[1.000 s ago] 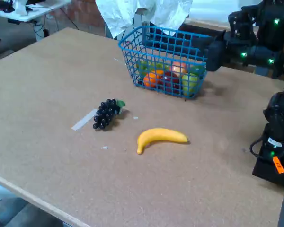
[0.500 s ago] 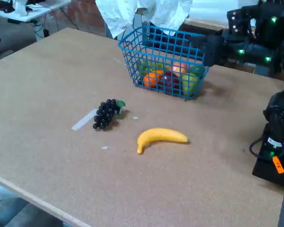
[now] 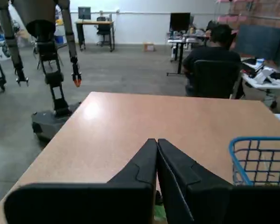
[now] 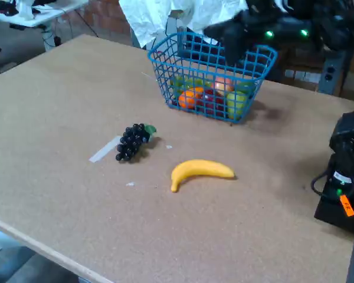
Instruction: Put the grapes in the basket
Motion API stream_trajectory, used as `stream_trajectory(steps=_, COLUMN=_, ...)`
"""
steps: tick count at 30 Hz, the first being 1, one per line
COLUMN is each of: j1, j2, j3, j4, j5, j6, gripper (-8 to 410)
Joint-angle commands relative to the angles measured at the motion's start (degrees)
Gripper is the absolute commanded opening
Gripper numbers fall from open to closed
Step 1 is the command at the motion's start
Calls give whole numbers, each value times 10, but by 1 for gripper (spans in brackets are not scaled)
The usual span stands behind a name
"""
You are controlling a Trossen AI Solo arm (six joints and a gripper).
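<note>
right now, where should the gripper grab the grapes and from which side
Probably from straight above, with the fingers closing across the narrow width of the grapes at mid-bunch. The bunch lies flat on the table, long axis diagonal, its leaf end pointing toward the basket, with clear space on both long sides. The gripper is shut, so it must open first.

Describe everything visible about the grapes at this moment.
The grapes are a small bunch of glossy dark purple-black toy berries with a green leaf at the upper right end. They lie flat on the brown table, slanted, between a white strip of tape and the banana, touching neither. No gripper is near them.
</note>
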Motion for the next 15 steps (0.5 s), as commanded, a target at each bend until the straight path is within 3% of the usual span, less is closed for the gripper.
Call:
stream_trajectory(steps=1, j1=16, j2=102, j3=63, j4=-2, j5=-4, j6=-12, gripper=0)
stream_trajectory(steps=5, j1=46, j2=208, j3=127, j4=7, j5=-3, j6=4, gripper=0)
stream_trajectory(steps=11, j1=88, j2=356, j3=182, j4=139, j5=-3, j6=111, gripper=3)
stream_trajectory(steps=15, j1=109, j2=437, j3=205, j4=159, j5=0, j6=158, gripper=32)
